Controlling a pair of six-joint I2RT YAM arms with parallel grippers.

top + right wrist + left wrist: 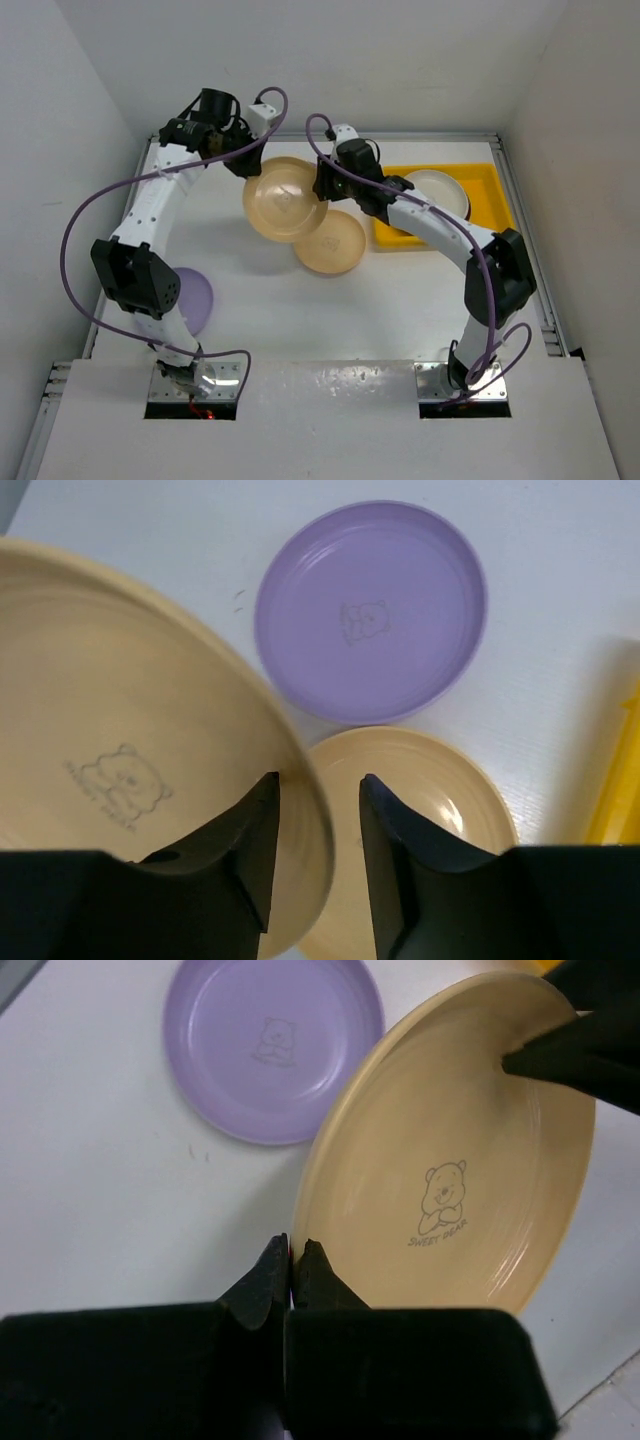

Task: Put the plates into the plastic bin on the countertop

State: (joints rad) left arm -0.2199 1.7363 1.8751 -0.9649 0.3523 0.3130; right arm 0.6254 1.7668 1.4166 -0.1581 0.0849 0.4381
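Note:
My left gripper [247,160] [292,1252] is shut on the rim of a yellow-orange plate [285,200] [450,1160] and holds it tilted above the countertop [250,330]. My right gripper [325,185] [318,800] is open, its jaws astride the opposite rim of that plate [100,730]; its fingers [575,1050] show in the left wrist view. A second yellow-orange plate [335,245] [440,800] lies flat below. A lavender plate [200,300] [272,1045] [370,610] lies on the countertop, partly hidden by the left arm in the top view. The yellow plastic bin [480,185] [620,780] holds a cream plate [440,190].
White walls close in the countertop at the back and both sides. Metal edging [545,310] runs along the right side. Purple cables [75,220] loop off both arms.

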